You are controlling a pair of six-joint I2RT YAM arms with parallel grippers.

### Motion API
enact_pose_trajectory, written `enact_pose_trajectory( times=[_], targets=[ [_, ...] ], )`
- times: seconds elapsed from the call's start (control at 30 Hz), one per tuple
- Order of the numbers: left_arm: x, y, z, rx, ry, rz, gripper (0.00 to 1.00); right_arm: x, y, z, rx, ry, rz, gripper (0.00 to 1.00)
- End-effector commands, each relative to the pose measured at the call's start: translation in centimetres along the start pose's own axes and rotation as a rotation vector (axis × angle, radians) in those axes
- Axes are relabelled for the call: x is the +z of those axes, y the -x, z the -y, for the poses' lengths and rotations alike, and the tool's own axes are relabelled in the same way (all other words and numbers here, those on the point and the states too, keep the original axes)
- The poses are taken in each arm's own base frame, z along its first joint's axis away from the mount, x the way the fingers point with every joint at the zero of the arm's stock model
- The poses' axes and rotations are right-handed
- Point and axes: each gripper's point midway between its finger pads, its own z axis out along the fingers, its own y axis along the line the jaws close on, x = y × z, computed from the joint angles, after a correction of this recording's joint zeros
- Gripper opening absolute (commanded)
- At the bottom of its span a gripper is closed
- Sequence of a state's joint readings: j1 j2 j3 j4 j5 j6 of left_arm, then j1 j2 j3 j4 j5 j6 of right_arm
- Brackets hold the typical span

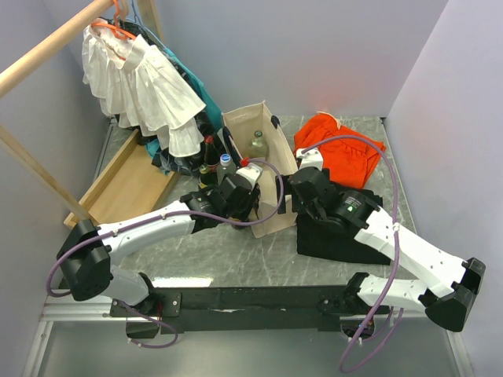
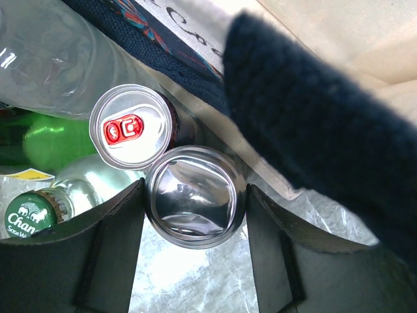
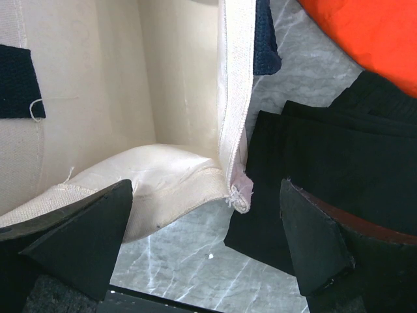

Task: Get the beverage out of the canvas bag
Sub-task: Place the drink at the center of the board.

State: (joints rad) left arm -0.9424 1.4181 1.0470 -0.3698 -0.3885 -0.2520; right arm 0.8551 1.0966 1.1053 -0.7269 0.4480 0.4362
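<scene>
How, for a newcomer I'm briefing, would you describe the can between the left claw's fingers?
From the beige bag mid-table, look to the bottles at its left side. There the left claw grips a can. Its end is a plain silver dish; the neighbouring can shows a red tab.

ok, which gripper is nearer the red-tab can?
Left. The left gripper is right beside the red-tab can, shut on the silver can next to it; the right gripper is across the canvas bag, open at its corner.

A green bottle cap [image 2: 27, 215] reads "Chan" and "SODA W", both cut off.
</scene>
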Motion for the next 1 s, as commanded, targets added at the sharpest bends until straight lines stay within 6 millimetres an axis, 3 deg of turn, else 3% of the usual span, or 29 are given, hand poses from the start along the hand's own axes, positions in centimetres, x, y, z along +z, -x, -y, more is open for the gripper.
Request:
enact_pose_trajectory(
  times=[0.0,0.53,0.6,0.67,0.8,0.97],
  targets=[
    [-0.2,2.6,-0.2,-0.053,0.027,0.102,0.03,-0.1,0.3,0.1,-0.005,-0.012,0.015,1.0],
    [-0.3,2.3,-0.3,-0.099,0.022,0.103,0.05,-0.2,0.2,0.1,-0.004,-0.003,0.012,1.0],
    [-0.4,2.1,-0.3,-0.097,0.021,0.098,0.14,-0.2,0.2,0.1,-0.005,-0.005,0.012,1.0],
    [-0.6,2.2,-0.3,-0.095,0.017,0.1,0.15,-0.3,0.2,0.1,-0.002,-0.002,0.016,1.0],
    [-0.9,2.2,-0.4,-0.096,0.016,0.1,0.28,-0.2,0.3,0.0,-0.002,0.001,0.014,1.0],
    [-1.1,2.4,-0.5,-0.098,0.016,0.101,0.34,-0.1,0.3,-0.2,-0.003,0.003,0.012,1.0]
  ],
)
